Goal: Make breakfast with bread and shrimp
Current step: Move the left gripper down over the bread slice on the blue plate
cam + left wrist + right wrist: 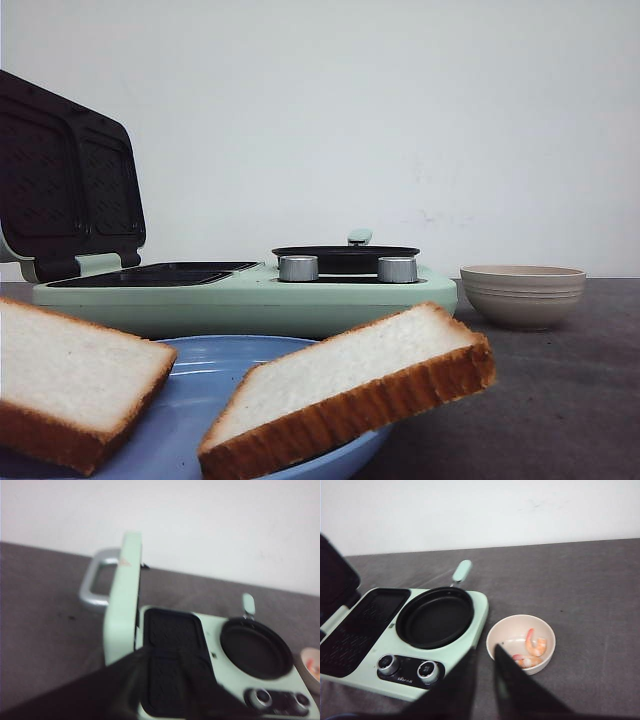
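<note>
Right pincer (484,680) fingers slightly apart, empty, hovering just short of the beige ribbed bowl (521,642) holding pink-orange shrimp (536,645). Left pincer (165,680) over mint-green breakfast maker (200,645); its state I cannot tell. Two white bread slices (345,385) on blue plate (205,395), on the grey worktop (540,400).

Two bread slices (345,385), two shrimp (536,644), one bowl (494,639), one plate (215,365), two knobs (298,268).
</note>
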`<action>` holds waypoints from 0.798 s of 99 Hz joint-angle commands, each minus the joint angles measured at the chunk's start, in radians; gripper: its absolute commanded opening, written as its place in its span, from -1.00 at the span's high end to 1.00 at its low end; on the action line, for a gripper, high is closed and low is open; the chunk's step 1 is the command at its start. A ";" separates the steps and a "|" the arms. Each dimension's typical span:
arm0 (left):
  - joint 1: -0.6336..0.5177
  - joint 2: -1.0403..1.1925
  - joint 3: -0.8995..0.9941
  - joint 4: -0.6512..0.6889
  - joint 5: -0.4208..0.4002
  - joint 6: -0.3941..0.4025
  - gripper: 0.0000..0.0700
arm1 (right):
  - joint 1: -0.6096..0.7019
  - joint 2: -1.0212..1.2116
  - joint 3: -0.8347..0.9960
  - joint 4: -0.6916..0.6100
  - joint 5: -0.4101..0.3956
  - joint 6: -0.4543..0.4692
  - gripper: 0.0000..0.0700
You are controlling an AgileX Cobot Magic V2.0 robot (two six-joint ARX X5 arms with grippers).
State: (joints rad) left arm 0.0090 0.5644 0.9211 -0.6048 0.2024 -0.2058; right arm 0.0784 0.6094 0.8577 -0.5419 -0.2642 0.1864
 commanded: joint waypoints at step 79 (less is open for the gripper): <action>-0.001 0.225 0.015 -0.406 0.317 0.089 -0.15 | 0.003 0.003 0.020 0.013 -0.009 -0.023 -0.06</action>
State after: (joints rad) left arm 0.0090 0.7441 0.9211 -0.9646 0.4854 -0.1711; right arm 0.0784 0.6094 0.8577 -0.5377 -0.2691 0.1749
